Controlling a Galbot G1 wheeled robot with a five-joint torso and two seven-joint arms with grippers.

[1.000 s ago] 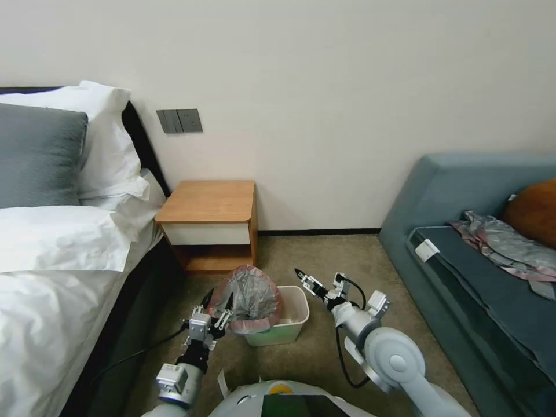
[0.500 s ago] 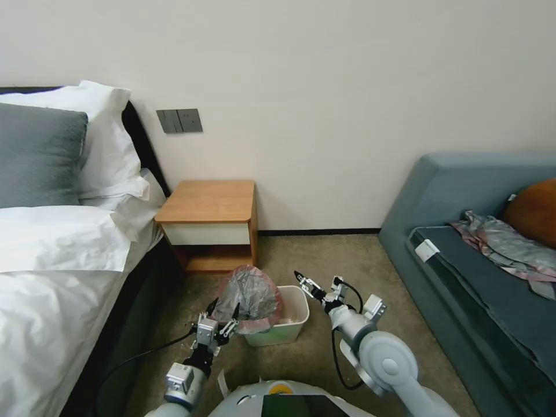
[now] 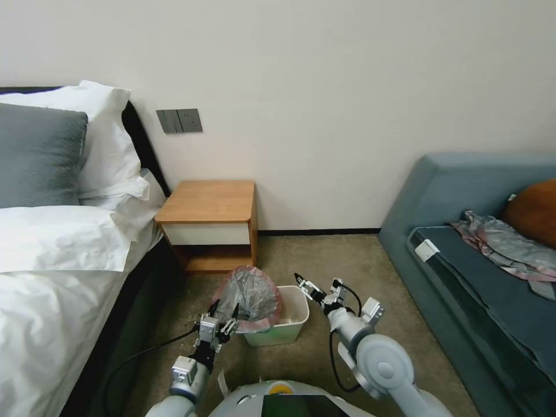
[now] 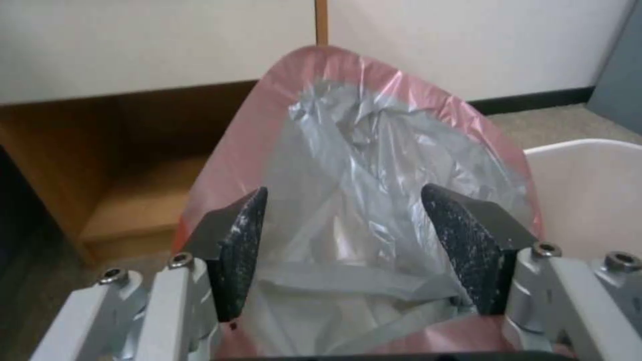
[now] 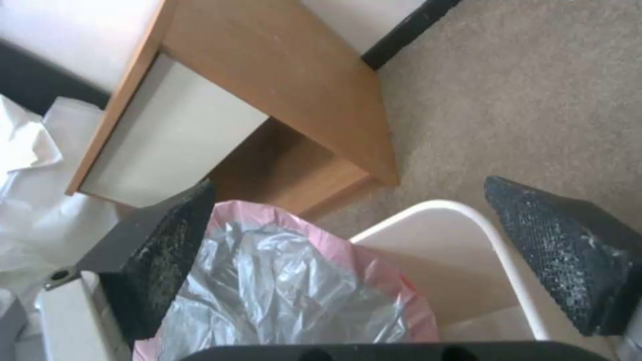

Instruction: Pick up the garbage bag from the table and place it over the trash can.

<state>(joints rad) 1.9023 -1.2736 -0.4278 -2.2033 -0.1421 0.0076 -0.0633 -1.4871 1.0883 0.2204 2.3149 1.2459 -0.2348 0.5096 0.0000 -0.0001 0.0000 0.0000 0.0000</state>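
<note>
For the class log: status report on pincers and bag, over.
Left pincer open beside garbage bag. Right pincer open. Bag drapes trash can's left side. Nothing in the way.

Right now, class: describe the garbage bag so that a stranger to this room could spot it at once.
Find the wooden table between bed and sofa. On the carpet in front of it stands the cream trash can. The garbage bag sits bunched over its bed-side half: crinkly silver-grey plastic with a pink rim, like the other plastic bag on the sofa.
</note>
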